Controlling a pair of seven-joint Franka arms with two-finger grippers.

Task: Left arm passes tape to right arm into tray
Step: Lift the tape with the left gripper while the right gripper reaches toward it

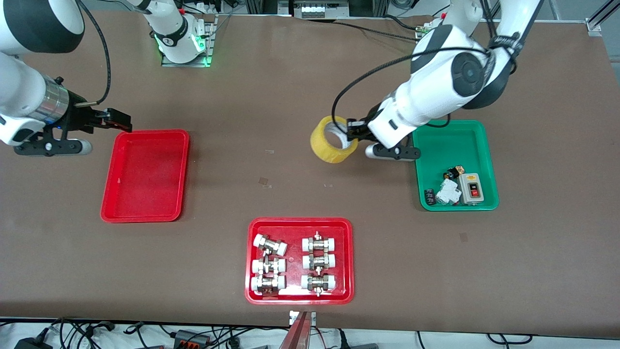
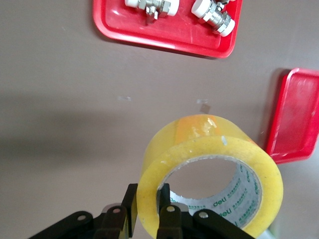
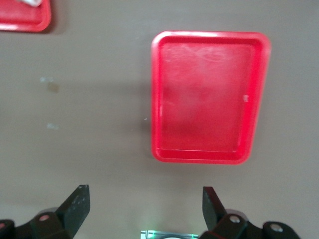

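Note:
My left gripper (image 1: 352,132) is shut on the wall of the yellow tape roll (image 1: 333,139), one finger outside and one inside the pale core, holding it in the air over the bare table beside the green tray. The left wrist view shows the tape (image 2: 209,174) clamped in my left gripper (image 2: 148,211). My right gripper (image 1: 121,121) is open and empty, hovering over the table at the edge of the plain red tray (image 1: 145,175) at the right arm's end. The right wrist view shows this tray (image 3: 208,97) past my open right gripper (image 3: 144,199).
A green tray (image 1: 457,145) with small electrical parts sits at the left arm's end. A red tray (image 1: 300,228) with several white-capped metal fittings lies nearest the front camera, mid-table. Bare brown table lies between the trays.

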